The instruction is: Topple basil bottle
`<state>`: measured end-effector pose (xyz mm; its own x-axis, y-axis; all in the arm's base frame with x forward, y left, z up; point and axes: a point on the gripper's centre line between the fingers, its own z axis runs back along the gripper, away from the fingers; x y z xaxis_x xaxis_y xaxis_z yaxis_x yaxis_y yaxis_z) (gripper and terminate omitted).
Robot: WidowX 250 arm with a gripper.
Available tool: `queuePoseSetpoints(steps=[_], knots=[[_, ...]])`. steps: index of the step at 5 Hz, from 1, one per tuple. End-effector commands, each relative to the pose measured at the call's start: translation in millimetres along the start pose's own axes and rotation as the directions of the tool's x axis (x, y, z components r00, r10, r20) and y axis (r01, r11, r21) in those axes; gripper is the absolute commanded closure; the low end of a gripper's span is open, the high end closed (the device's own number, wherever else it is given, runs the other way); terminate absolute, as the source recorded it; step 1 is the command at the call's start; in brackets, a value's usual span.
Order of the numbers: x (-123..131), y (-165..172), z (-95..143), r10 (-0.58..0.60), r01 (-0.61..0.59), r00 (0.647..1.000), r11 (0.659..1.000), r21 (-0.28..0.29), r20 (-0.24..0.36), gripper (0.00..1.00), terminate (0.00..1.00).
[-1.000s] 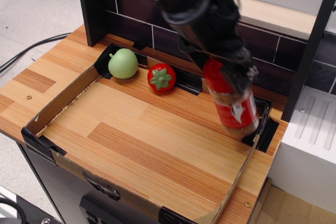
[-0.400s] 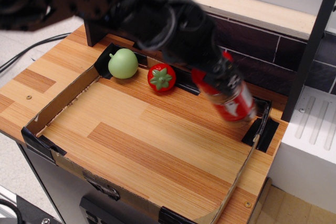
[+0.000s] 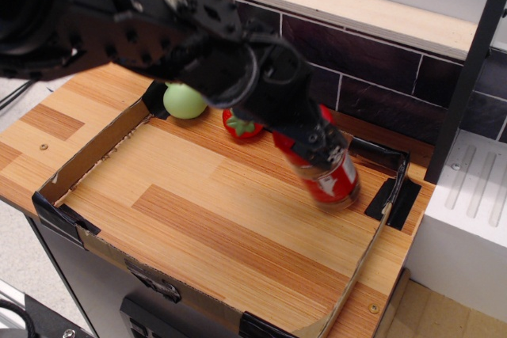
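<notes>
Basil bottle tilted in gripper, right rear of tray.

The gripper (image 3: 317,146) is clamped on the basil bottle (image 3: 326,180), which leans steeply, base toward the right wall of the cardboard tray (image 3: 95,146). The red toy tomato (image 3: 238,127) and green toy fruit (image 3: 184,103) sit near the rear edge, partly hidden by the arm.

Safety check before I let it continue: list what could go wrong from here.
1. The spice bottle is tilted steeply near the tray's right rim; once released it may roll into that low cardboard edge or over it.
2. The arm hangs low over the toy tomato and green apple, so pulling back could knock them.
</notes>
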<state>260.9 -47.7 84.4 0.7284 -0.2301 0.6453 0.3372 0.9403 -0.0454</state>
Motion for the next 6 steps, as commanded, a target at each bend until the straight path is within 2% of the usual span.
queuePoseSetpoints(steps=[1, 3, 4, 5, 6], knots=[[-24.1, 11.6, 3.9, -0.012, 0.014, 1.0, 0.999, 0.053, -0.029, 1.0, 0.0], [-50.6, 23.1, 23.2, 0.026, -0.014, 0.985, 0.997, 0.072, -0.172, 1.0, 0.0], [-60.1, 27.1, 18.9, 0.097, -0.048, 0.962, 0.98, 0.193, -0.254, 1.0, 0.0], [-61.9, 32.2, 7.3, 0.17, -0.095, 0.946, 0.959, 0.266, -0.277, 1.0, 0.0], [-64.4, 31.5, 1.2, 0.206, -0.118, 0.921, 0.957, 0.265, -0.331, 1.0, 0.0]])
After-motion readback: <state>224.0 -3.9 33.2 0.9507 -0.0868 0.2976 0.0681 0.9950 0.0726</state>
